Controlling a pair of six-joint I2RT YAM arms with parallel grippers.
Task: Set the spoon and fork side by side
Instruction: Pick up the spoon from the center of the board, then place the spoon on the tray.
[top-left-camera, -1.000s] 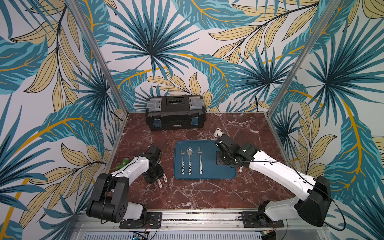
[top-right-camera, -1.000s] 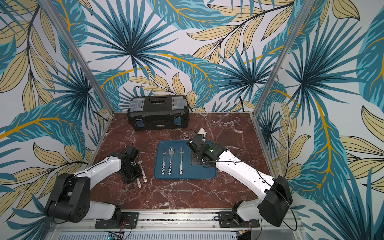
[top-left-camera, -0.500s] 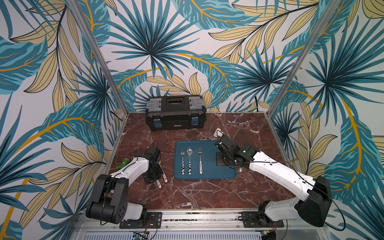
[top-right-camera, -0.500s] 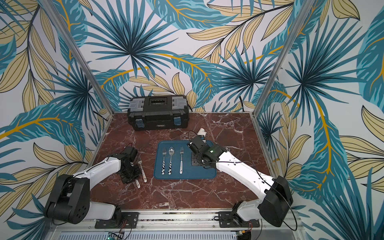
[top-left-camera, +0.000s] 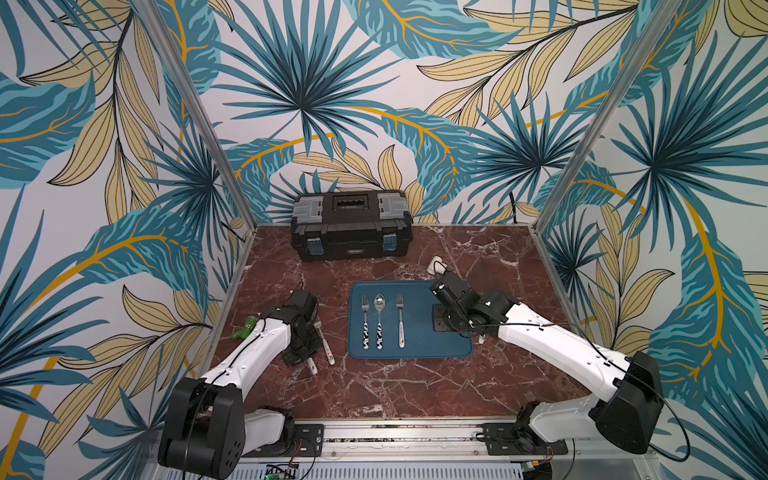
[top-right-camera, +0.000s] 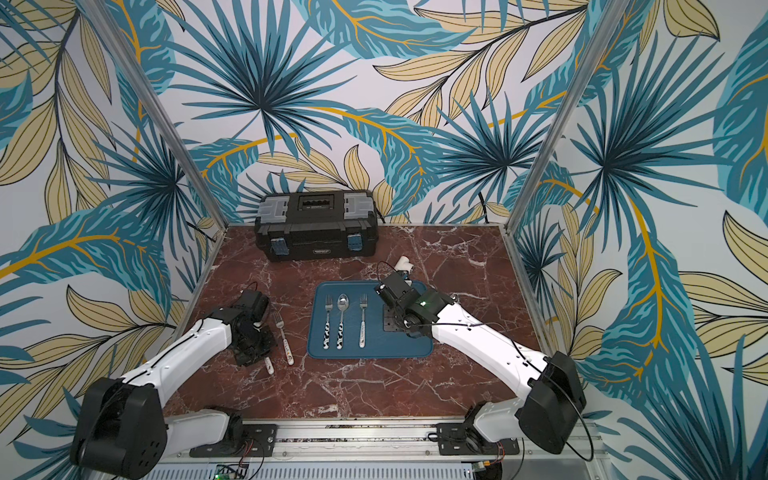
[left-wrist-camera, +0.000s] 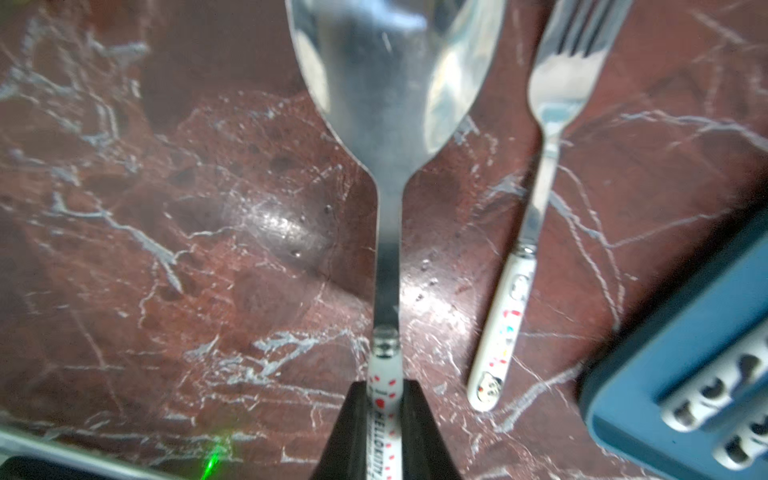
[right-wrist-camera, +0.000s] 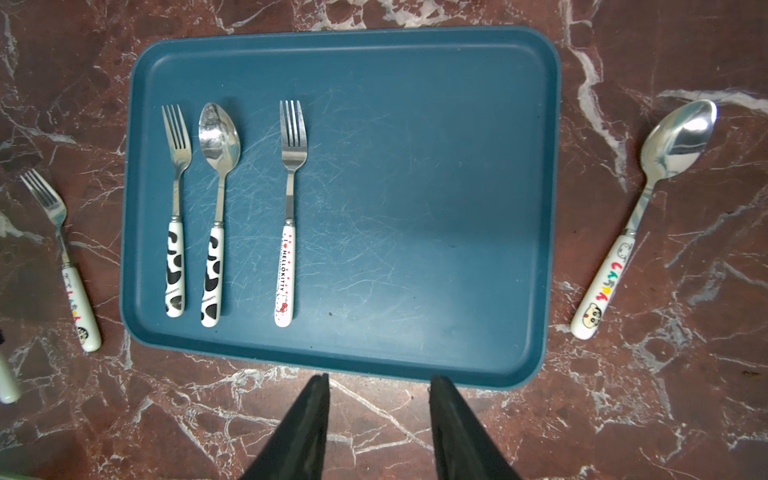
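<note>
Left wrist: left end effector (left-wrist-camera: 384, 386) clamps spoon (left-wrist-camera: 390, 83) handle lettered HELLOKITTY; right end effector (right-wrist-camera: 376, 378) parted, empty.

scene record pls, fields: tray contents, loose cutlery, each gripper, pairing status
tray: cow-print fork and cow-print spoon side by side; Hello Kitty fork alone beside them
left gripper: shut on the handle of the Hello Kitty spoon, off the tray
loose, left of tray: cartoon fork
loose, right of tray: cartoon spoon
right gripper: open, holding nothing
back of table: black toolbox
status: one pair set; Hello Kitty pair not yet joined
</note>
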